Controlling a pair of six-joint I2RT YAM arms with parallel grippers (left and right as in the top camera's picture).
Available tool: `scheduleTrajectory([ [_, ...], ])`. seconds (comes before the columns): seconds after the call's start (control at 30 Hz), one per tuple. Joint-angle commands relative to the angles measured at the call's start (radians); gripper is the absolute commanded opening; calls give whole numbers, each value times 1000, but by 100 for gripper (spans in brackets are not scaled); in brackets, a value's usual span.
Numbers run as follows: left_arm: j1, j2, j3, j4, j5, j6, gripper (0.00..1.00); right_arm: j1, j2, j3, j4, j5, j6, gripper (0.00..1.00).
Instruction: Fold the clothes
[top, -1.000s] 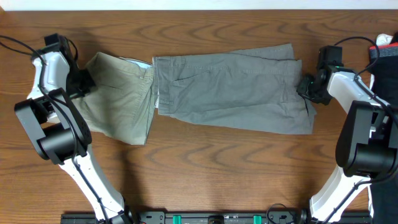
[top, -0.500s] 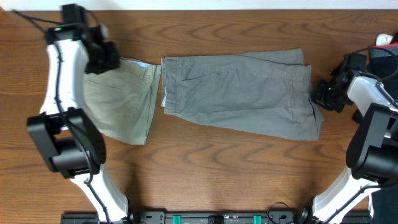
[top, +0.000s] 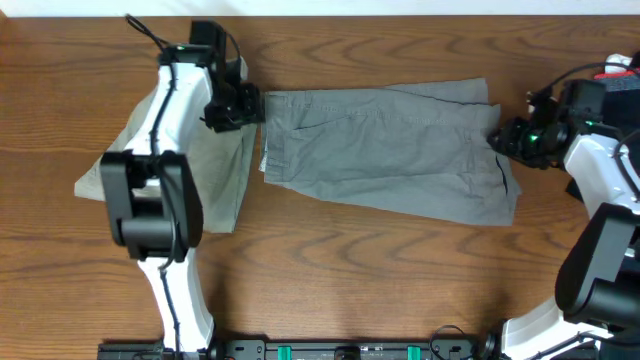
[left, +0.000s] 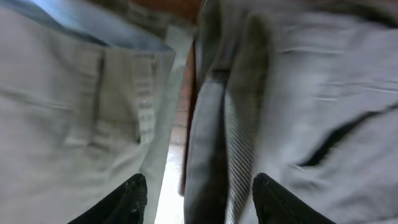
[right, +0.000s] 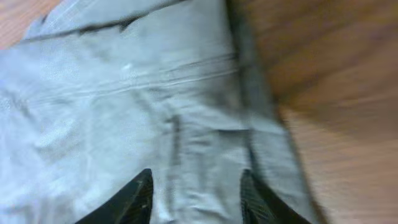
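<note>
The mid-grey trousers (top: 390, 150) lie folded lengthwise across the table's middle, waistband to the left. The khaki-beige pair (top: 215, 185) lies beside them on the left, partly under my left arm. My left gripper (top: 245, 105) hovers at the gap between the two waistbands. In the left wrist view this gripper (left: 199, 190) is open, with the khaki cloth (left: 62, 124) to the left and the grey waistband (left: 311, 93) to the right. My right gripper (top: 505, 138) is at the grey leg ends. It shows open in its wrist view (right: 196, 186) over grey cloth (right: 124, 106), gripping nothing.
Bare wooden table (top: 380, 290) surrounds the clothes. A red-and-white item (top: 622, 65) and a dark object (top: 625, 100) sit at the far right edge. The table's back edge (top: 400, 12) runs along the top. Cables trail from both arms.
My left arm has swung from the khaki pair's far left side over to the grey waistband. The right gripper pulled the grey trousers slightly right, then let go and rose. Both jaws have opened.
</note>
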Motion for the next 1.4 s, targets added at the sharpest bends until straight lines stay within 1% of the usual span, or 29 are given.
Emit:
scheduleTrajectory([
  [0.0, -2, 28, -14, -3, 25, -30, 56, 57, 58, -2, 0, -21, -23, 37],
  [0.1, -2, 18, -14, -3, 24, -29, 56, 87, 130, -2, 8, 60, 27, 29],
  [0.23, -2, 7, -14, -8, 32, -26, 56, 88, 224, -2, 10, 226, 151, 8],
  [0.37, -2, 7, -14, -6, 109, -26, 56, 64, 263, -2, -19, 459, 261, 3],
  [0.43, -5, 7, -14, 0, 130, -21, 60, 46, 263, -2, -34, 532, 268, 3],
  [0.5, -6, 8, -14, 8, 129, -11, 62, 28, 263, -2, -37, 549, 265, 4],
  [0.57, -11, 8, -14, 19, 130, -11, 67, 8, 263, -2, -39, 536, 259, 4],
  [0.63, -18, 8, -14, 29, 134, -11, 71, 0, 263, -2, -33, 494, 223, 6],
  [0.73, -32, 14, -21, 62, 227, 2, 75, 3, 263, -2, -31, 482, 203, 8],
  [0.83, -47, 31, -35, 103, 363, 39, 76, 6, 263, -2, -31, 482, 203, 8],
  [0.97, -54, 61, -48, 119, 411, 43, 78, 6, 263, -2, -31, 482, 200, 9],
  [1.03, -55, 76, -50, 120, 440, 58, 80, 6, 263, -2, -31, 482, 195, 9],
  [1.23, -59, 127, -64, 121, 435, 58, 85, 6, 263, -2, -30, 478, 193, 8],
  [1.37, -71, 189, -64, 129, 433, 56, 86, 6, 263, -2, -30, 473, 193, 9],
])
